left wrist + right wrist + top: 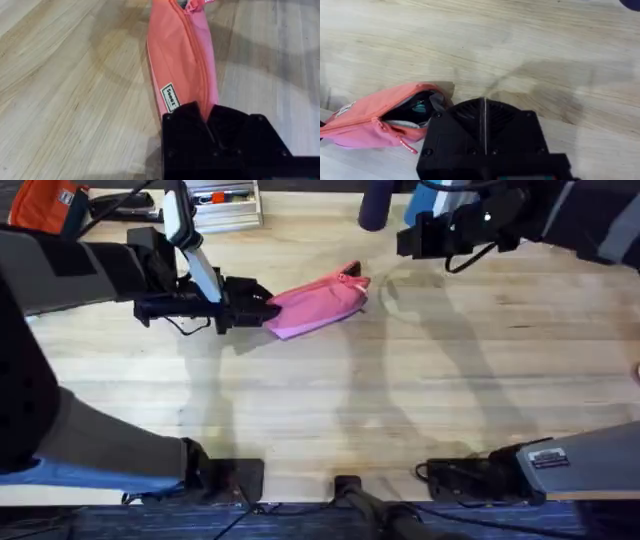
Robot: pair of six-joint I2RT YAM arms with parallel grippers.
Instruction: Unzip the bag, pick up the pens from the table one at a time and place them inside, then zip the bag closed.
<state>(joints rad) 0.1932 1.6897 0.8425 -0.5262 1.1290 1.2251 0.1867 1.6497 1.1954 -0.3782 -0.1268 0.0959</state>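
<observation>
The bag (318, 304) lies on the counter (400, 400) just above the middle of the overhead frame, slanting from lower left to upper right. Its left end is clamped between the fingers of the left gripper (262, 308), which reaches in from the left edge. In the left wrist view the black fingers (187, 122) are seen closed together on the end of the bag (182, 55), with the zipper seam running straight away from them. This hold is judged to anchor the bag so that the zipper can be pulled against it without the bag sliding.

The right gripper (425, 235) hangs in the upper right of the overhead frame, well apart from the bag. In the right wrist view its fingers (485, 125) appear pressed together along a thin seam, with nothing between them.

In that view the bag (375, 122) sits at the lower left with its near end gaping: a dark lining shows, and a teal object (421, 106) is seen inside, possibly a pen, though that cannot be told for sure. A pink pull tab (406, 145) dangles below the opening. The zipper is judged to be still partly open, so closing it remains.

A small white label (170, 96) with dark lettering is sewn on the bag's side; the word cannot be read.
</observation>
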